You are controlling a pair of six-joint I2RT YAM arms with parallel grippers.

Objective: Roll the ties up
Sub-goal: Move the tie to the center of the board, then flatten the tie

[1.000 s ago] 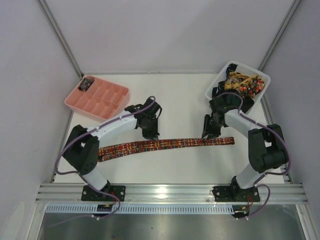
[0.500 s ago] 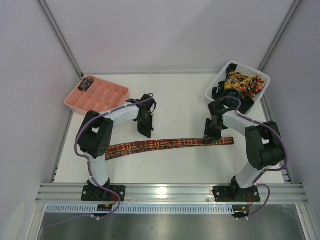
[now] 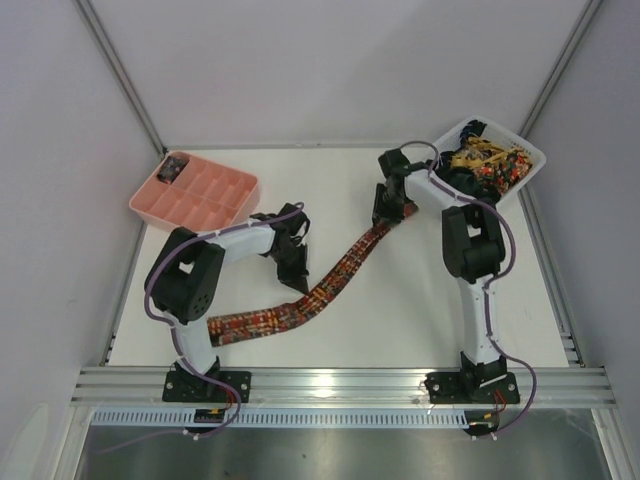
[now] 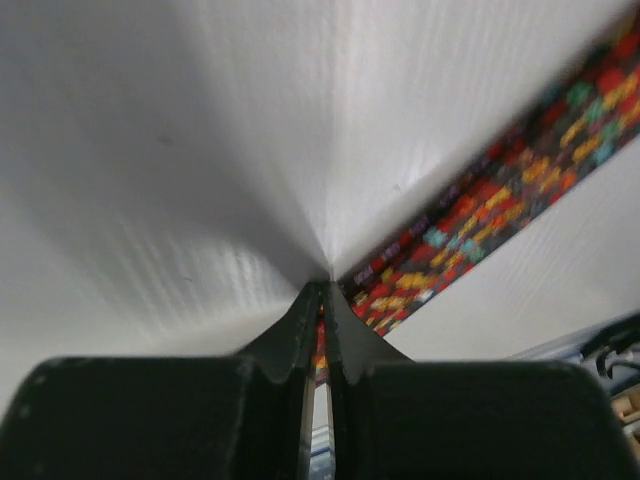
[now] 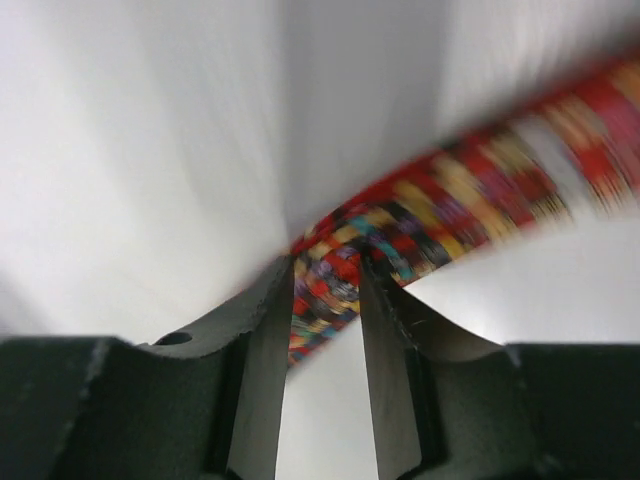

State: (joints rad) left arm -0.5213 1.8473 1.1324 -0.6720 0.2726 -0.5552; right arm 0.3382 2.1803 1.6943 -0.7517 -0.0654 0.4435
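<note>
The tie (image 3: 340, 272), straight across the table half a second before, now lay diagonally from near left to far right: the right gripper (image 3: 384, 222), part open and pressing on it near its end, had swung far. The left gripper's shut tips touched its edge near the middle. I judged that rolling had not begun. The basket (image 3: 535, 158) stood close on the right, while the pink tray (image 3: 205, 195) was far left, clear.

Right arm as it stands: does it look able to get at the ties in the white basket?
Probably within reach but not free: the right gripper sits near the basket, whose open top shows the heaped ties, yet its jaws are part open around one end of the long tie.
</note>
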